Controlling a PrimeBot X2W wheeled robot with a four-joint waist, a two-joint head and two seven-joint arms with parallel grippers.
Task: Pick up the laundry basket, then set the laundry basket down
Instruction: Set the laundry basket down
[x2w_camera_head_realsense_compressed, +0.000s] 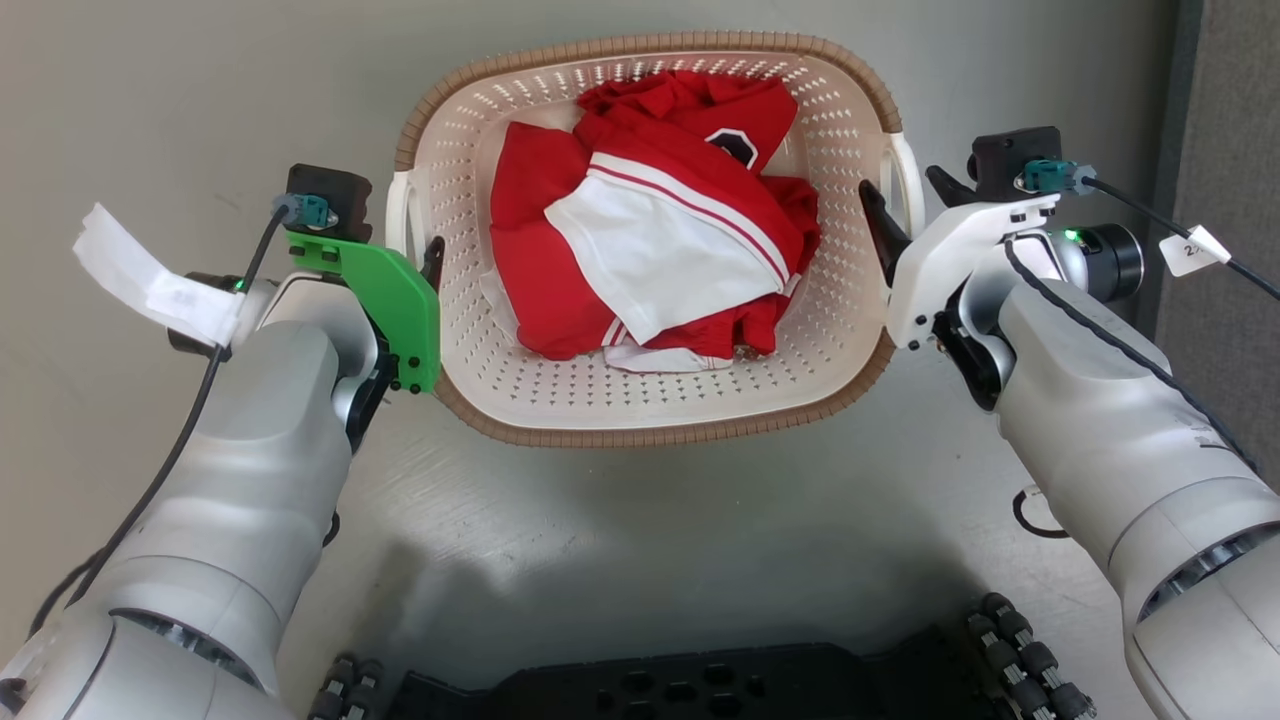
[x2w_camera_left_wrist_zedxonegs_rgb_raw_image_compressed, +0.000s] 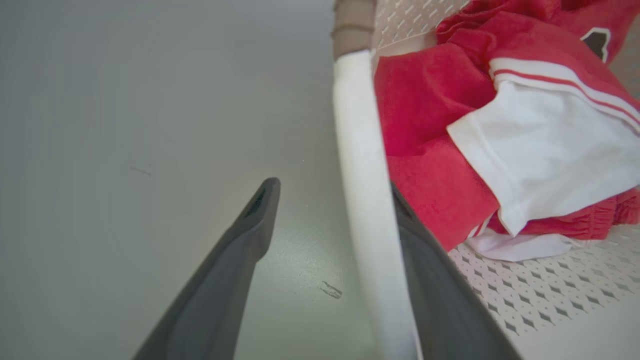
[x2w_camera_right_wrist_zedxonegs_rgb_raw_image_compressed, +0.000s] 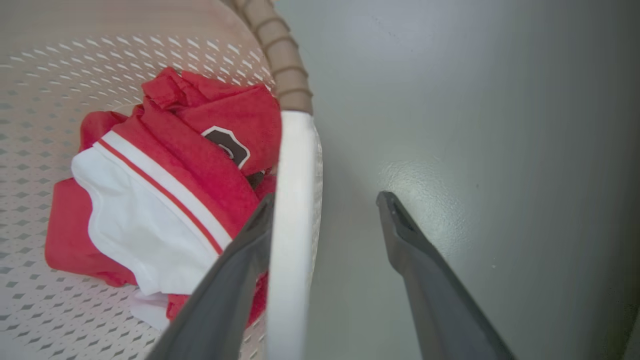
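Observation:
The laundry basket, cream and perforated with a brown woven-look rim, sits on the grey floor ahead of me. Red and white clothes lie inside it. My left gripper is open and straddles the white left handle. In the left wrist view, one finger is outside the handle and the other is inside against it. My right gripper is open astride the right handle. In the right wrist view, the inner finger touches the handle and the outer one stands apart.
My black base fills the bottom edge, just behind the basket. A dark panel rises at the far right. A black cable loop lies on the floor by my right arm. Open grey floor spreads to the left.

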